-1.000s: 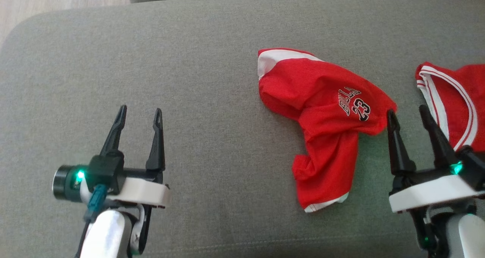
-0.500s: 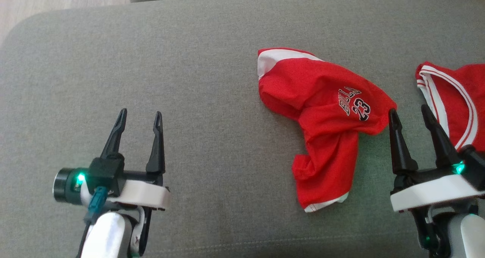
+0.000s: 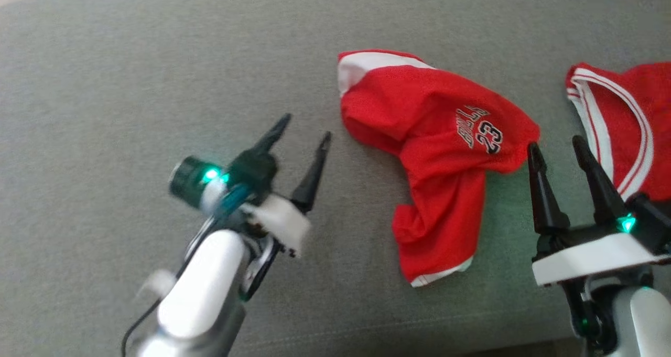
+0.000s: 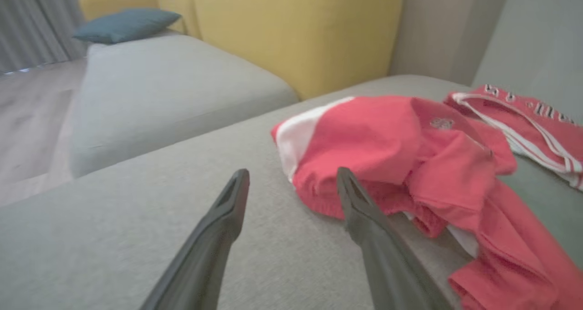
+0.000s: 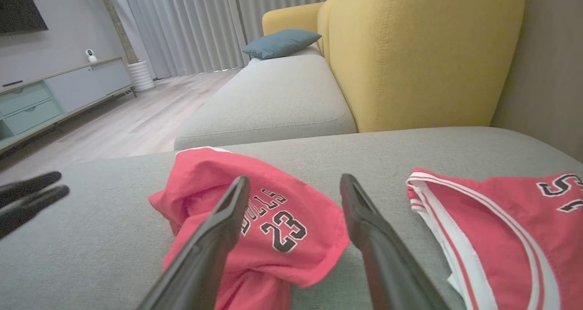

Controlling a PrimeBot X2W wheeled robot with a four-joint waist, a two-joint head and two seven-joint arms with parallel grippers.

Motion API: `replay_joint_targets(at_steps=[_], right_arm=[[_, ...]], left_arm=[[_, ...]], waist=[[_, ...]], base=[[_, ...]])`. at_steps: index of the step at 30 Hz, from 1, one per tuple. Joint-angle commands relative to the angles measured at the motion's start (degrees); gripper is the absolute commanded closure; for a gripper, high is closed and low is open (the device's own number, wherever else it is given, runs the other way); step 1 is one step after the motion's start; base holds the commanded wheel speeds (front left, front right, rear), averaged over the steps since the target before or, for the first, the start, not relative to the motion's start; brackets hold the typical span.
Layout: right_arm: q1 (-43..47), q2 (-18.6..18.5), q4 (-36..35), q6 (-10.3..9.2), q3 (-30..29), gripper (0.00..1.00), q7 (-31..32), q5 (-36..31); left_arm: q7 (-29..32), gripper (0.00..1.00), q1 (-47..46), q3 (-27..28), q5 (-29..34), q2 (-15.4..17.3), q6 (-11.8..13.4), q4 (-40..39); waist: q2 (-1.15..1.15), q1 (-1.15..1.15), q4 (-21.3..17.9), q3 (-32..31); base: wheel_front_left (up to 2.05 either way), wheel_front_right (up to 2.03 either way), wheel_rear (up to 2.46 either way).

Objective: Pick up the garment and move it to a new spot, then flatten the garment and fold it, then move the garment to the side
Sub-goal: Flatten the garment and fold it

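Observation:
A crumpled pair of red shorts (image 3: 435, 152) with white trim and "23" printed on them lies on the grey cushion (image 3: 131, 74); the shorts (image 4: 401, 150) also show in the left wrist view, and the shorts (image 5: 273, 228) in the right wrist view. My left gripper (image 3: 306, 129) is open, empty, tilted towards the shorts' left edge and a short way off it. My right gripper (image 3: 555, 147) is open and empty, its left fingertip just at the shorts' right corner. From the right wrist, the left gripper (image 5: 32, 191) appears at the far left.
A second red garment with white stripes (image 3: 624, 121) lies at the right edge of the cushion. Beyond it stand a yellow sofa back (image 5: 423, 50), another grey seat (image 5: 273, 100) with a blue pillow (image 5: 280, 42), and wooden floor (image 5: 136, 119).
My left gripper has swung right and forward towards the shorts, blurred by motion. The head camera has shifted a little. The right gripper has barely moved.

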Motion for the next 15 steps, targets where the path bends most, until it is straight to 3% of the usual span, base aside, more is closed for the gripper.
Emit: replay_joint_targets(at_steps=[1,6,10,15], right_arm=[[-2.5,-0.3,-1.7,0.37,1.5,0.0,-0.3,0.7],[-4.0,0.1,-0.8,0.37,2.6,0.0,-0.8,1.1],[-4.4,0.4,0.1,0.37,2.6,0.0,-1.5,1.6],[-4.8,0.5,0.8,0.37,2.7,0.0,-2.1,1.8]], left_arm=[[1.7,0.0,-3.8,0.1,0.1,-0.1,-1.0,1.5],[2.9,0.0,-11.2,-3.4,0.6,-0.8,-3.1,11.5],[0.4,0.0,-16.1,-3.5,1.3,-1.0,-1.8,17.9],[-1.7,0.0,-19.5,-4.3,0.8,-1.2,-1.7,22.8]], waist=[[0.0,0.0,-1.8,1.2],[0.0,0.0,-5.1,3.0],[0.0,0.0,-7.0,4.3],[0.0,0.0,-8.0,5.2]], base=[[0.0,0.0,0.0],[0.0,0.0,0.0],[0.0,0.0,0.0],[0.0,0.0,0.0]])
